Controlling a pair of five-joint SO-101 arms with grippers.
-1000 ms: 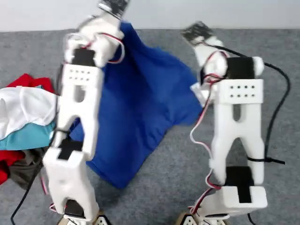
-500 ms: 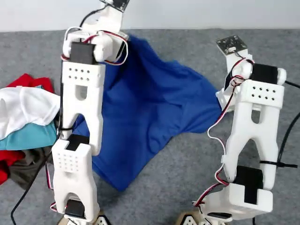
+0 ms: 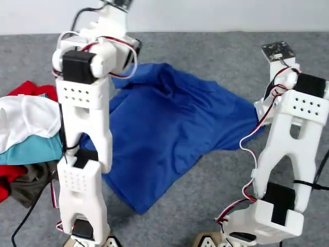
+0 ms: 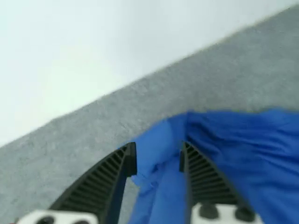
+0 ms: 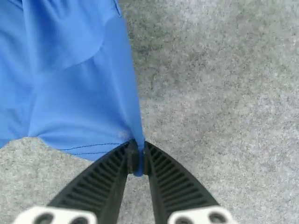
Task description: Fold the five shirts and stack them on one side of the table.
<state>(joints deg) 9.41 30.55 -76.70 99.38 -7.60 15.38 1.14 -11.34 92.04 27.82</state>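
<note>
A blue shirt (image 3: 169,134) lies partly spread over the middle of the grey table. In the left wrist view my left gripper (image 4: 158,161) is part open over the blue shirt (image 4: 243,154), near the table's far edge. In the right wrist view my right gripper (image 5: 136,161) is shut on the hem of the blue shirt (image 5: 70,88) at its right side. From the high view, the left arm (image 3: 85,103) stands over the shirt's left part and the right arm (image 3: 290,128) at its right edge. A pile of shirts (image 3: 25,139) in red, white, teal and dark colours sits at the table's left.
Grey carpet-like table surface (image 3: 216,56) runs to a white wall at the back. Both arm bases stand at the near edge. Open surface lies to the right of the blue shirt and along the back.
Both arms have drawn apart: the right gripper carried the shirt's edge to the right, the left rose. The blue shirt now lies wider and flatter.
</note>
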